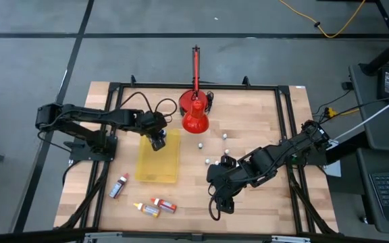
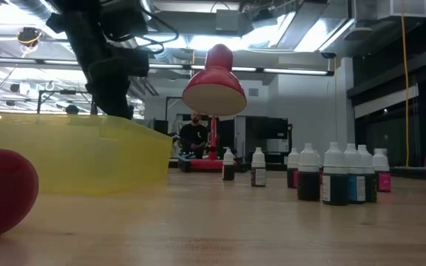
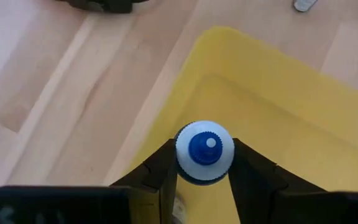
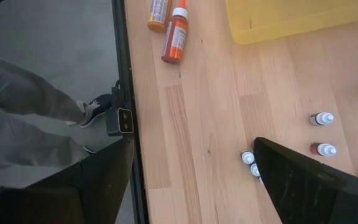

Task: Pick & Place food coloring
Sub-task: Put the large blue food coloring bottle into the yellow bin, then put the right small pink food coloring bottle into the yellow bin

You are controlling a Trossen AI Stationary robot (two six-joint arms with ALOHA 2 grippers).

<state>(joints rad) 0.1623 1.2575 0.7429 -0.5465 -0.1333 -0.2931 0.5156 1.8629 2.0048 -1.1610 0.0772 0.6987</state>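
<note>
Now the left gripper (image 3: pixel 204 180) holds a blue bottle (image 3: pixel 204 152) tight in its jaws, just above the yellow tray (image 1: pixel 169 162). Away from the tray, the right gripper (image 1: pixel 223 201) waits, jaws wide apart.

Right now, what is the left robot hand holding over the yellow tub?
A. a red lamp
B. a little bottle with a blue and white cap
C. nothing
B: in the left wrist view, the left gripper pinches a little bottle with a blue and white cap above the yellow tub.
</note>
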